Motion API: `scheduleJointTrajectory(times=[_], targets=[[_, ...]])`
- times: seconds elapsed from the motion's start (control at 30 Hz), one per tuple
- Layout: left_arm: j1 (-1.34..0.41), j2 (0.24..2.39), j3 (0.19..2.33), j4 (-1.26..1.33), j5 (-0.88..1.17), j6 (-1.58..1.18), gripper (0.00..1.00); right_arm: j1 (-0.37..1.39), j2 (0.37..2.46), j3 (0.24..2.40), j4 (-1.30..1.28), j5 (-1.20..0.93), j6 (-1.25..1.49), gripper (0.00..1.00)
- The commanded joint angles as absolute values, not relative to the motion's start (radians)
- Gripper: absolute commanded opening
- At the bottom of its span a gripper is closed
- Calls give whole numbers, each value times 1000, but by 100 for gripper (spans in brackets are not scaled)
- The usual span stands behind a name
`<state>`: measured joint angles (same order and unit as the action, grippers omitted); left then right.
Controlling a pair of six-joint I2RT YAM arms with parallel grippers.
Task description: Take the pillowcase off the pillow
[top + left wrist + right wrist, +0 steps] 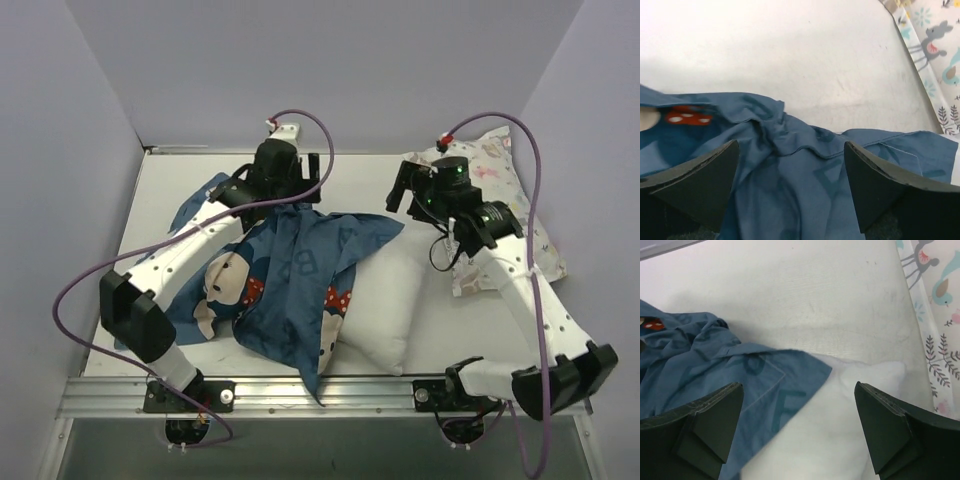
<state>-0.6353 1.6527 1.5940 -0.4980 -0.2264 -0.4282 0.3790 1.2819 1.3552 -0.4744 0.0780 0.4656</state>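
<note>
The left gripper [300, 182] hangs over the far edge of the pillowcase [290, 265], its jaws spread wide with nothing between them. In the left wrist view the left gripper's black fingers [700, 175] straddle the rumpled dark blue cloth, which lies bunched just beneath them. Whether the tips touch the cloth cannot be told.

The pillowcase sprawls across the left and middle of the table [355, 175]. It is draped over the left side of the pillow [385, 295] and trails down to the near edge. A red white-dotted patch [687, 116] shows at the left of the cloth.

The right gripper [405, 190] is also wide open and holds nothing. In its wrist view it sits above the pillow's bare far corner, where the blue hem ends.

The pillow lies mid-table, and its right and near parts are uncovered. A smaller animal-print pillow [505, 190] rests at the far right, under the right arm and apart from the plain one.
</note>
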Motion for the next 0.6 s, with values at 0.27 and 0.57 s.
scheduleJointTrajectory(times=[0.27, 0.57], targets=[[-615, 1229, 1281, -634, -156, -403, 97, 731, 914, 967, -568, 195, 636, 100], [-612, 1222, 1039, -523, -11, -417, 97, 744, 1202, 837, -308, 170, 660, 99]])
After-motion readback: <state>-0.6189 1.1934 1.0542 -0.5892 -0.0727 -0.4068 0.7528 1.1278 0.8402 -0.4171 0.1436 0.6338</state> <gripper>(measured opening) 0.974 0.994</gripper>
